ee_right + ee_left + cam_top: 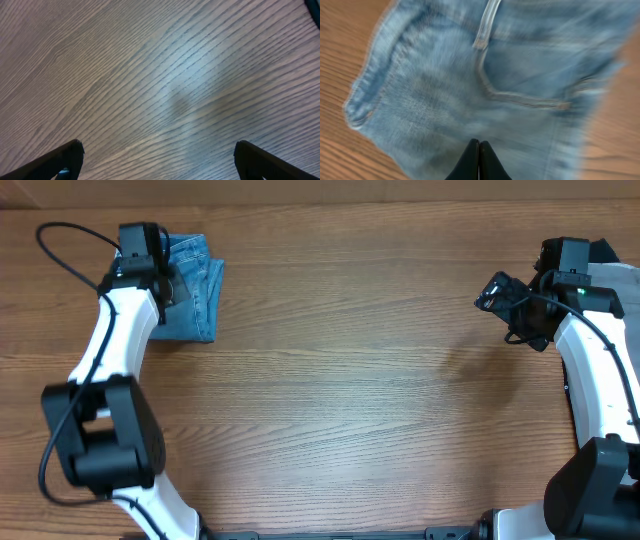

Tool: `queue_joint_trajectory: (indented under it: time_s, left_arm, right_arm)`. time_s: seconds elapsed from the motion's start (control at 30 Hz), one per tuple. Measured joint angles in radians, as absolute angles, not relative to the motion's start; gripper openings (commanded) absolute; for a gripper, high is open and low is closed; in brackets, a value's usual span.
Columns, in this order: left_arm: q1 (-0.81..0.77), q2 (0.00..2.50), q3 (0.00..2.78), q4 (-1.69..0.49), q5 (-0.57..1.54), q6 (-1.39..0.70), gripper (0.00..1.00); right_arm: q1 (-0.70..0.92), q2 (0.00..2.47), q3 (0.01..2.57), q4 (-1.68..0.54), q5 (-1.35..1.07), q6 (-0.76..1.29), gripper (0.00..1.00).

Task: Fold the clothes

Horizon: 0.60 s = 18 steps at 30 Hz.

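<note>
The clothes, a pair of light blue denim jeans [196,292], lie folded into a small bundle at the table's far left. In the left wrist view the jeans [445,85] fill most of the frame, blurred, with a stitched pocket seam and a belt loop showing. My left gripper [163,272] hovers over the bundle's left part. The left gripper [479,143] is shut, its black tips pressed together with no cloth visible between them. My right gripper [498,292] is far off at the right side. In its own view the right gripper [159,146] stands wide open over bare wood.
The wooden table [350,380] stretches between the two arms. A black cable [70,245] loops beside the left arm near the table's back left. Something dark [315,6] shows at the top right corner of the right wrist view.
</note>
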State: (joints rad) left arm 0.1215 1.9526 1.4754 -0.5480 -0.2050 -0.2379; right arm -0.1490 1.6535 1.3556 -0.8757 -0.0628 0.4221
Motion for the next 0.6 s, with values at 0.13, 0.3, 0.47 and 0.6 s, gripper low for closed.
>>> queue_joint_trajectory:
  time_s: [0.13, 0.3, 0.47, 0.6]
  left_arm:
    - [0.138, 2.046, 1.475, -0.542, -0.216, -0.17, 0.04]
    - [0.139, 2.104, 1.475, -0.511, -0.224, -0.125, 0.04]
    - [0.154, 2.127, 1.475, -0.442, -0.224, -0.117, 0.04]
    - [0.177, 2.148, 1.477, -0.384, -0.217, -0.111, 0.04]
  right_arm:
    - [-0.149, 1.654, 1.356, -0.876, -0.063, 0.421, 1.0]
    - [-0.149, 1.654, 1.356, -0.876, -0.063, 0.422, 1.0]
    - [-0.149, 1.654, 1.356, -0.876, -0.063, 0.422, 1.0]
    - [-0.149, 1.654, 1.356, -0.876, -0.063, 0.422, 1.0]
